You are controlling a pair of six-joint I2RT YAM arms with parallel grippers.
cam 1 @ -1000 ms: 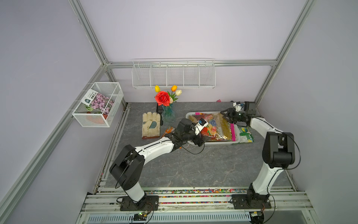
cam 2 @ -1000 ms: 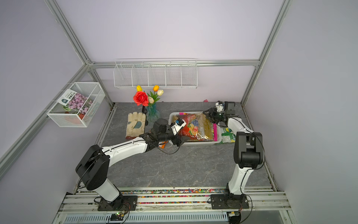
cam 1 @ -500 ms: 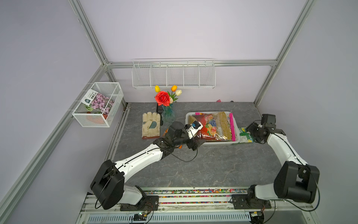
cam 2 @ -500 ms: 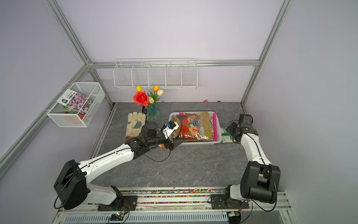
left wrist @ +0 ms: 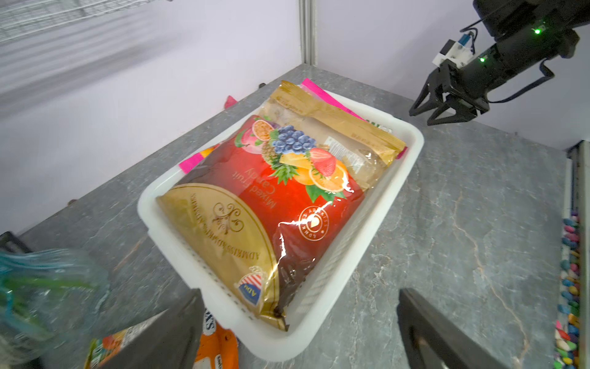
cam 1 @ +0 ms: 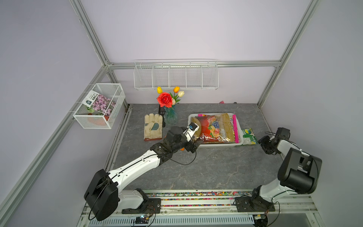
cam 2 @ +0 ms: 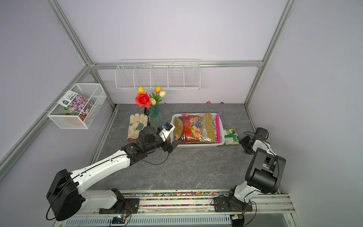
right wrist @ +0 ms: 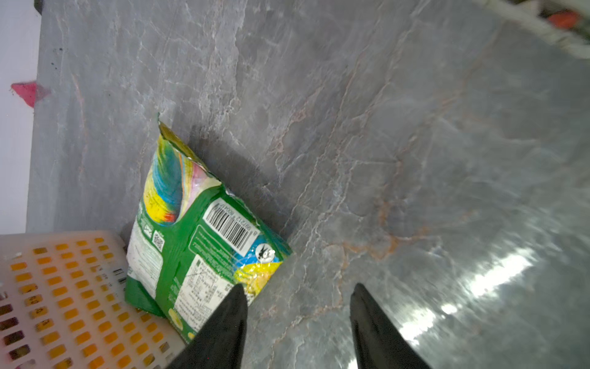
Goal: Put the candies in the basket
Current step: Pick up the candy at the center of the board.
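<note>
The left arm (cam 1: pixel 137 167) reaches forward, low and extended, its left gripper (left wrist: pixel 300 290) spread wide and empty; the right arm (cam 1: pixel 285 144) sits folded, right gripper (right wrist: pixel 297 286) parted, empty, angled downward

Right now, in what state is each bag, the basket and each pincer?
Basket: on the table, holding bags.
Red bag: on top in the basket.
Magenta bag: in the basket, mostly hidden under the red bag.
Green bag: outside, on the table, against the basket.
Orange bag: outside, on the table by the basket, partly hidden.
Left pincer: open, empty.
Right pincer: open, empty.
</note>
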